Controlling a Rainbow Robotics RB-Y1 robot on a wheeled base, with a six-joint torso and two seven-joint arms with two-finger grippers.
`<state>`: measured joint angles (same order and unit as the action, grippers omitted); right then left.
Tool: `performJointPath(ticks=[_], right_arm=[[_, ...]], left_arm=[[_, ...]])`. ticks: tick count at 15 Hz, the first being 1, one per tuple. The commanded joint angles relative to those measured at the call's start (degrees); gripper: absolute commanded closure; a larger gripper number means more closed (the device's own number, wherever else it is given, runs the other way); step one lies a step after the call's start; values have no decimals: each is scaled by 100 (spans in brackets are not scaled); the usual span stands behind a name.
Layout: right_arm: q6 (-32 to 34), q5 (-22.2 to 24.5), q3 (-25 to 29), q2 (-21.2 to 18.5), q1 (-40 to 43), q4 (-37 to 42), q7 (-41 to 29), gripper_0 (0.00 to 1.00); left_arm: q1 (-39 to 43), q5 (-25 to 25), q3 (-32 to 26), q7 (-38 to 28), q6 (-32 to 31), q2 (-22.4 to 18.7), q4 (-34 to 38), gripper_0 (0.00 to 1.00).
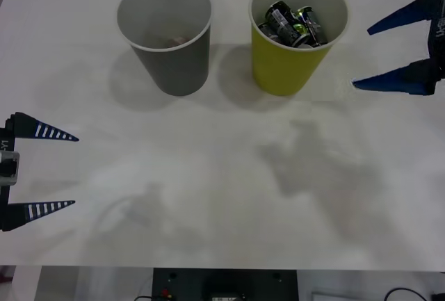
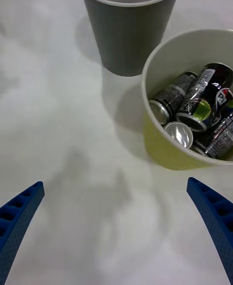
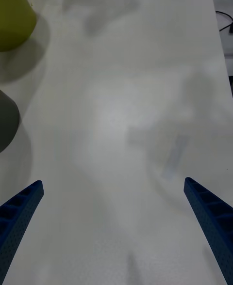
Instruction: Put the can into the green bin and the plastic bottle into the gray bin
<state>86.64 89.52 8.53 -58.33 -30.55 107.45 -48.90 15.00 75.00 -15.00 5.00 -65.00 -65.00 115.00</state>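
Note:
The green bin [image 1: 285, 68] stands at the back right of the table, with several dark drink cans [image 1: 292, 24] lying inside it; their silver tops and sides show in the right wrist view [image 2: 194, 105]. To its left stands the gray bin [image 1: 177, 64], and something faint lies at its bottom that I cannot make out. The plastic bottle is out of view. My right gripper [image 1: 361, 58] hangs open and empty just right of the green bin [image 2: 165, 149]. My left gripper [image 1: 75, 171] is open and empty at the table's left edge.
White table [image 1: 222, 197] stretches bare in front of both bins. The left wrist view catches the green bin's side [image 3: 12, 18] and the gray bin's side [image 3: 6, 120]. A dark base with cables sits below the table's front edge [image 1: 222, 287].

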Motion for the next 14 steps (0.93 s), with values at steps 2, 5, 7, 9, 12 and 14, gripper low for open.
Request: performJointPath(ticks=[2, 5, 7, 9, 12, 14], right_arm=[[-7, -180, 536, 6, 972, 391, 751, 0], [-7, -321, 720, 6, 1544, 391, 1454, 0], [2, -303, 852, 68, 1957, 391, 2034, 0], [2, -294, 1010, 182, 2282, 391, 2482, 0], [2, -268, 1133, 296, 2642, 391, 3071, 0], [10, -119, 1221, 437, 2871, 391, 3431, 0]], left_arm=[[0, 0, 0, 0, 0, 0, 0, 0], [0, 0, 0, 0, 0, 0, 0, 0], [0, 0, 0, 0, 0, 0, 0, 0], [0, 0, 0, 0, 0, 0, 0, 0], [0, 0, 0, 0, 0, 0, 0, 0], [0, 0, 0, 0, 0, 0, 0, 0]])
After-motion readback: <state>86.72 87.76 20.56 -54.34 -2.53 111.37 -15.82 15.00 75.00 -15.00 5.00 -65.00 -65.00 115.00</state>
